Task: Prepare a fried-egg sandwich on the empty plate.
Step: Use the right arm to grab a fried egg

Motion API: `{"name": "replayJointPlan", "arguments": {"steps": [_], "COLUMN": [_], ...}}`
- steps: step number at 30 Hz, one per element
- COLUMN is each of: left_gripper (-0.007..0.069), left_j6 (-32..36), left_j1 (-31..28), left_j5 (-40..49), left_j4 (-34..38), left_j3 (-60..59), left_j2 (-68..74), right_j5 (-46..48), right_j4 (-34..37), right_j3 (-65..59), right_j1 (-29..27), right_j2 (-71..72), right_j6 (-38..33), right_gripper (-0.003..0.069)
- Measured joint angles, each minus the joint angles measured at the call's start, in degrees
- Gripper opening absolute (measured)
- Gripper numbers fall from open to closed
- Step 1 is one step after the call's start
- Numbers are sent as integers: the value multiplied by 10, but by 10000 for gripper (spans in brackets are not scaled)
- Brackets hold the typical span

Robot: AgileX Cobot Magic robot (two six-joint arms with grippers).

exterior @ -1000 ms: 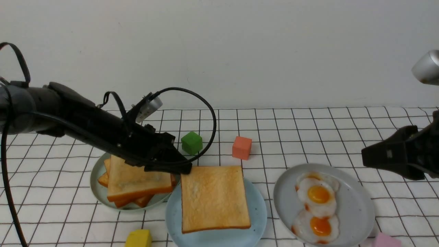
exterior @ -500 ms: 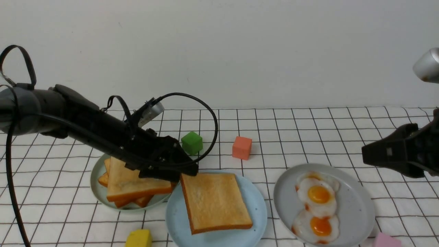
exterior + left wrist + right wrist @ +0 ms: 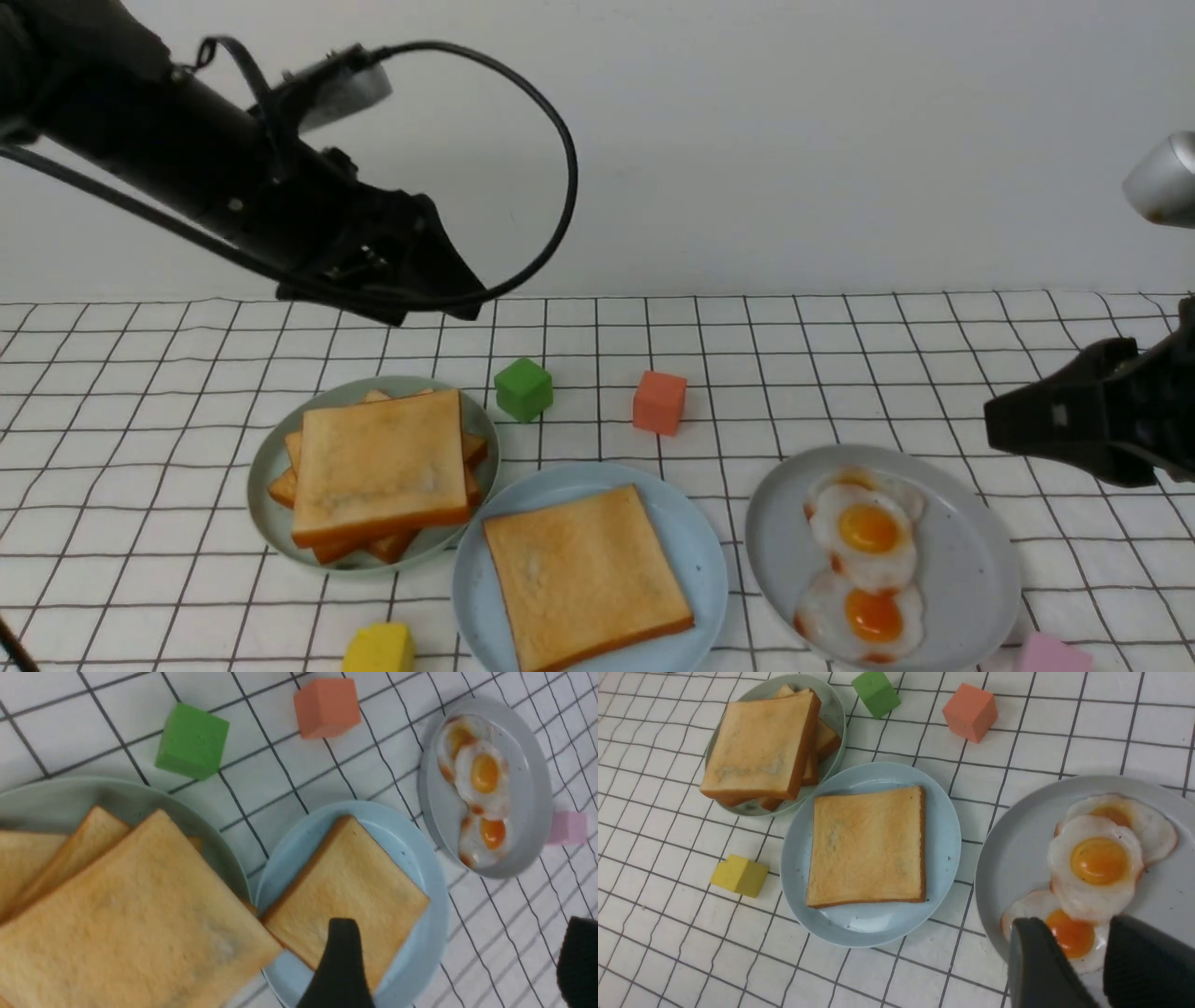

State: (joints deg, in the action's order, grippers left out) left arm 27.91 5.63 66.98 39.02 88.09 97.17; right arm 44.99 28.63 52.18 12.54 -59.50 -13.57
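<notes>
Blue plate: the landmark (image 3: 705, 569), flat on the gridded cloth (image 3: 140, 597), with 1 slice of toast (image 3: 588, 569) lying flat on it, turned at an angle to the grid.
Sandwich: only that 1 slice is on the blue plate, its face bare, with no egg on it.
Green plate: to the left of the blue plate and slightly farther off, close beside it (image 3: 271, 523); it bears a pile of toast (image 3: 383, 467), the top slice lying across others set at different angles.
Grey plate: to the right of the blue plate, apart from it (image 3: 971, 597).
Eggs: 3 fried eggs (image 3: 1097, 868) on the grey plate, overlapping, the middle egg partly covering the other 2.
Left claw: raised above the table, beyond the blue plate and to its left (image 3: 460, 924); its 2 fingers are spread wide, with nothing gripped.
Right claw: to the right of the blue plate, above table level (image 3: 1078, 926); its fingers are parted by a moderate gap, holding nothing.
Far blocks: beyond the blue plate, a green block (image 3: 524, 389) and, farther right, an orange block (image 3: 659, 402).
Near blocks: a yellow block (image 3: 378, 648) left of the blue plate; a pink block (image 3: 1055, 653) well to its right, beside the grey plate.
</notes>
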Motion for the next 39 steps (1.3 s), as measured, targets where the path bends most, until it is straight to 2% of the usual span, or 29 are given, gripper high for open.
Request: {"name": "replayJointPlan", "arguments": {"steps": [2,5,6,7,8,9,10,11,14,15,17,20,23,27,28,33,39], "left_gripper": [538,440,440,408,349,341,271,243,92,92,1,-13,-13,-13,-13,-13,-13], "left_j6": [-4,-9,-9,-9,-8,-8,-4,-3,-11,-12,-41,-78,-94,-81,-73,-61,-59], "left_j1": [2,22,27,34,65,68,103,117,194,198,233,256,259,259,259,259,259], "left_j5": [14,25,25,24,14,14,0,-8,-38,-40,-61,-91,-135,-206,-230,-256,-258], "left_j4": [-4,-8,-8,-9,-15,-15,-24,-29,-73,-73,-115,-160,-173,-155,-137,-94,-82], "left_j3": [0,-22,-25,-36,-66,-69,-95,-109,-169,-173,-219,-274,-316,-364,-380,-395,-396], "left_j2": [-16,-87,-96,-109,-147,-152,-181,-192,-239,-244,-273,-317,-359,-408,-421,-428,-428], "right_j5": [2,12,12,11,11,11,11,11,3,2,-15,-43,-73,-114,-127,-163,-207], "right_j4": [-2,-27,-32,-36,-64,-67,-91,-104,-143,-146,-161,-155,-135,-86,-53,26,49], "right_j3": [0,0,0,0,0,0,1,1,1,1,2,2,2,3,3,5,5], "right_j1": [0,0,0,0,0,0,0,0,0,0,-3,-19,-37,-53,-55,-56,-56], "right_j2": [0,-1,-3,-5,-19,-23,-42,-54,-113,-117,-164,-217,-259,-308,-326,-367,-394], "right_j6": [0,6,10,17,43,47,80,94,164,164,194,214,209,158,123,39,3], "right_gripper": [242,242,242,242,242,242,242,242,242,242,242,242,242,242,242,242,242]}}
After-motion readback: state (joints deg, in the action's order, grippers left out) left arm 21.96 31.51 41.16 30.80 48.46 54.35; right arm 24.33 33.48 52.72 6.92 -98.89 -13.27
